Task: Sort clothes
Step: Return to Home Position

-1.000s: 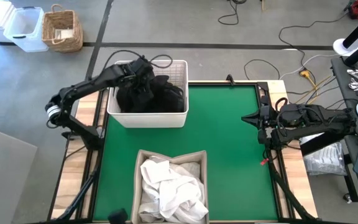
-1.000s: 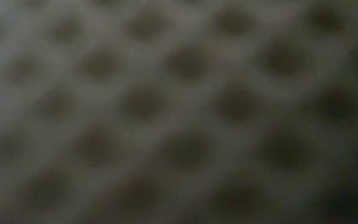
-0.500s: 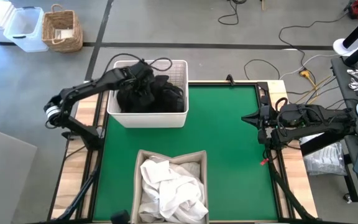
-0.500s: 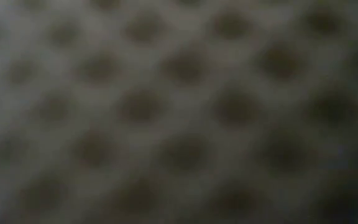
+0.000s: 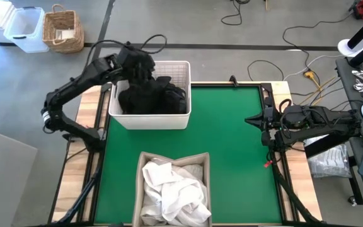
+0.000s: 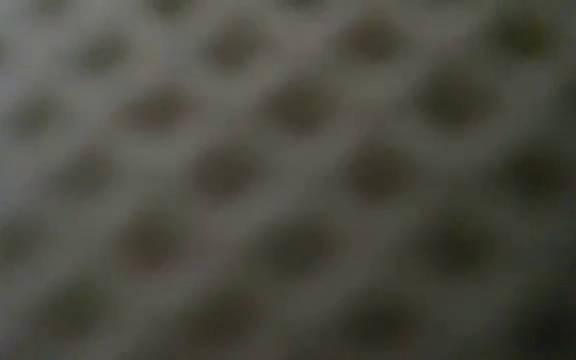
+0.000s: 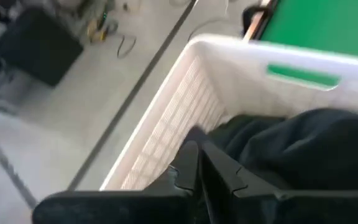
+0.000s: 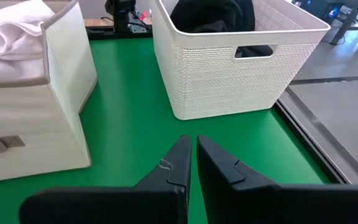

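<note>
Seemingly the homing step: left gripper (image 7: 197, 155), above the dark clothes (image 5: 150, 98) in the white bin (image 5: 150, 120) at 11 o'clock, must lift clear. Right gripper (image 8: 193, 148) waits at 3 o'clock. Both pairs of fingers are pressed together, empty.

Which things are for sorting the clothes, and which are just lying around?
For the job: black clothes in the white basket; white clothes in the beige fabric bin; left gripper over the basket; right gripper at the green mat's right edge.
Just lying about: wicker basket, clear plastic box, floor cables.
</note>
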You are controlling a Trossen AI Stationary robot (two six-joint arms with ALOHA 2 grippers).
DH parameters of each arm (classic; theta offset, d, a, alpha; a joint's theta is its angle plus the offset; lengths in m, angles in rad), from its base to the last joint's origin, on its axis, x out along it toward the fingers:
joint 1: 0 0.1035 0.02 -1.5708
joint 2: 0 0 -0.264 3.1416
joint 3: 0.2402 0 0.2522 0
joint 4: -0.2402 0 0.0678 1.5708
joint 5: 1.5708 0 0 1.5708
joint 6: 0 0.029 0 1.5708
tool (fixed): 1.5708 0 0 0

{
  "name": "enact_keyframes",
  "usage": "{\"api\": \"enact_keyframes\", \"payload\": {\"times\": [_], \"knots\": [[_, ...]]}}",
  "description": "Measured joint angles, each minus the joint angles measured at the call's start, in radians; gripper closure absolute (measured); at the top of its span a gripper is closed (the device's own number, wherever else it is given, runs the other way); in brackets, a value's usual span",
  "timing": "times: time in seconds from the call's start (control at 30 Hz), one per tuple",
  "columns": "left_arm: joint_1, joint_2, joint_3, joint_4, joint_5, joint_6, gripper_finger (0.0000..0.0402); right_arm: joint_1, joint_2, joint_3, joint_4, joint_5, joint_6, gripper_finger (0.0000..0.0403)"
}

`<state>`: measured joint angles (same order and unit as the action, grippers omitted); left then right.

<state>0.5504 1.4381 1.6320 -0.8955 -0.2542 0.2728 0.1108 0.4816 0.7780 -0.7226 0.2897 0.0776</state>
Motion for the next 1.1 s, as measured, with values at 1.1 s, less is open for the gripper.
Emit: {"api": "enact_keyframes", "payload": {"times": [1.1], "knots": [[-1.014,-0.346,-0.319,0.042,-0.472,-0.282,0.0402,0.0,0.0,-0.008,0.174,-0.038,-0.205,0.0385]]}}
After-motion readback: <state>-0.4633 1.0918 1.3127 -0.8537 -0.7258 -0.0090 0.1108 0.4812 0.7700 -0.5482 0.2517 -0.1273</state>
